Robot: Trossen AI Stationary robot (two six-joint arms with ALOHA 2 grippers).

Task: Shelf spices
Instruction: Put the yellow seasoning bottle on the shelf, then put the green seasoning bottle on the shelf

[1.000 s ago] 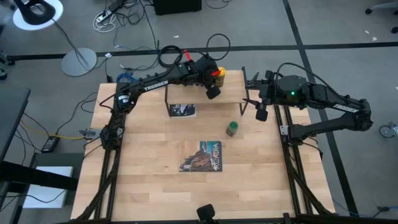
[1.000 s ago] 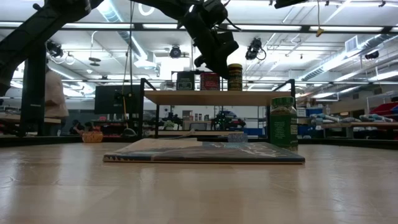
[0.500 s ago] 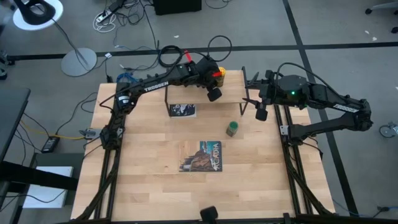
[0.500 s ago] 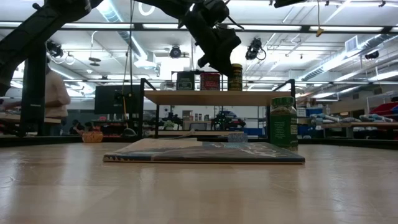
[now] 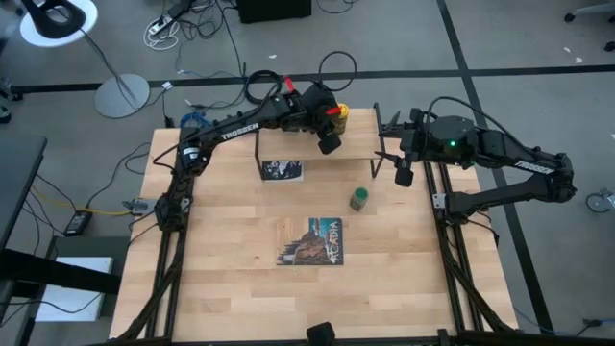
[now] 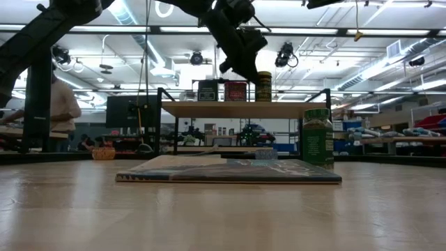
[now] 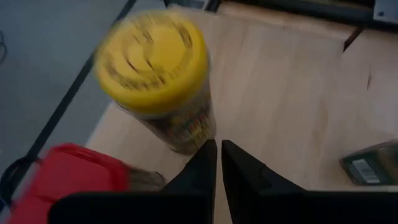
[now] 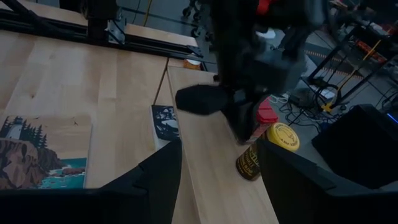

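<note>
Grey workshop floor with loose cables surrounds the desk, at whose far edge the shelf stands. On it the yellow-capped jar, the red tin and the black tin are already lined up. The green-capped jar is left on the desk, upright, between shelf and book. It is judged light, rigid and smooth-sided; a hold across the body just under the cap would suit it. The left claw hangs above the shelf beside the yellow-capped jar, fingers drawn together and empty. The right claw waits near the shelf's end, fingers apart. The shelf's legs and the neighbouring containers could obstruct placement.
</note>
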